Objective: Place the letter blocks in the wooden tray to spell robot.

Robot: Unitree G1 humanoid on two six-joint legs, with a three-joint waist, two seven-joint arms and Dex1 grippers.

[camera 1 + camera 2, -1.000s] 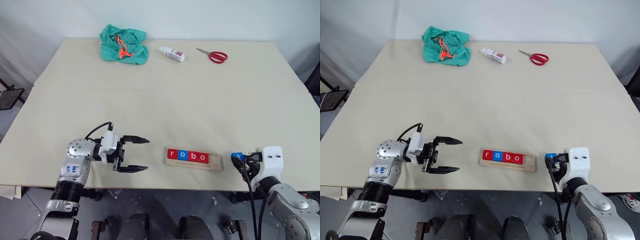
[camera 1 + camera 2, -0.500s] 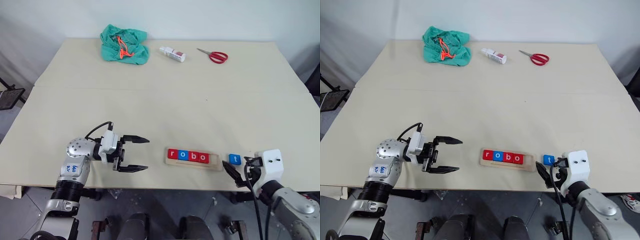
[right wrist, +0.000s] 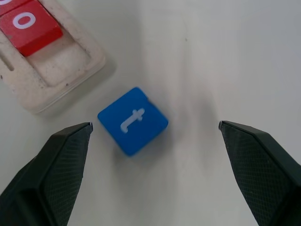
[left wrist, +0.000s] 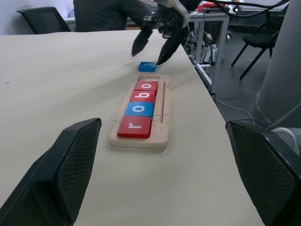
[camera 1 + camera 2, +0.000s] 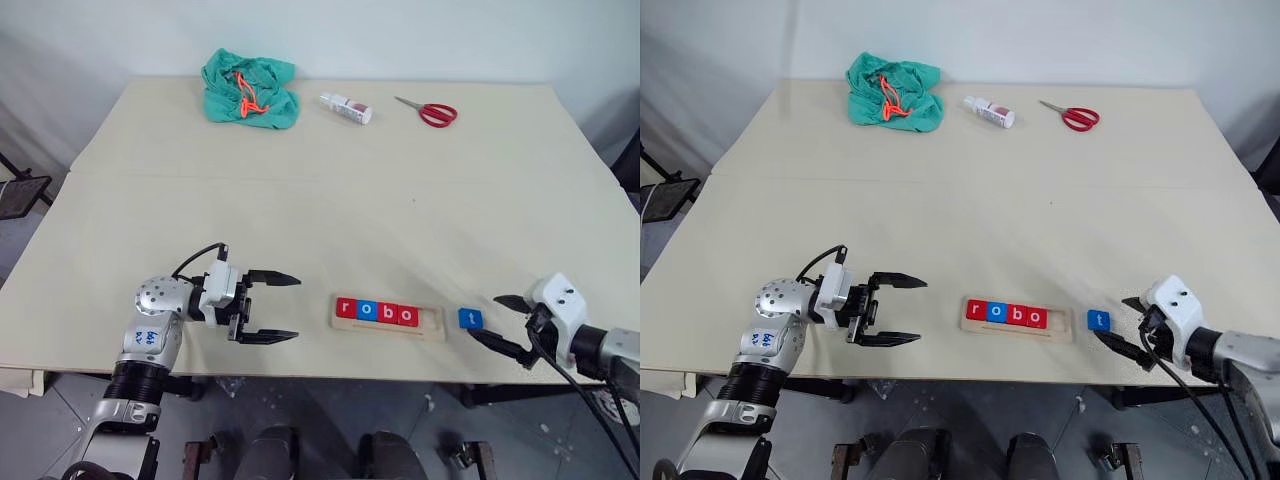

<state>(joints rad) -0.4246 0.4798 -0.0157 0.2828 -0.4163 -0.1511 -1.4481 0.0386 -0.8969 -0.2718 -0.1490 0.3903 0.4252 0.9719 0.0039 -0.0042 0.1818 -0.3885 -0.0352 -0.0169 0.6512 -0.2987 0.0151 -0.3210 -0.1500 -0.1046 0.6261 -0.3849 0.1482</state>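
Observation:
The wooden tray (image 5: 433,323) lies near the table's front edge and holds letter blocks reading r (image 5: 346,308), o (image 5: 366,310), b (image 5: 386,313), o (image 5: 406,316). Its right end slot (image 3: 61,66) is bare. A blue t block (image 5: 470,318) lies flat on the table just right of the tray, also seen as the t block (image 3: 133,120). My right gripper (image 5: 484,316) stands open just right of that block, fingers spread on either side and apart from it. My left gripper (image 5: 297,308) is open and level, left of the tray, pointing at it.
A green cloth (image 5: 249,88), a small white bottle (image 5: 345,108) and red scissors (image 5: 430,112) lie along the table's far edge. The tray and the t block sit close to the front edge of the table (image 5: 400,350).
My right gripper has opened and let go of the blue t block, which now lies on the table right of the tray. The gripper has drawn back to the right and turned. The left arm stayed still.

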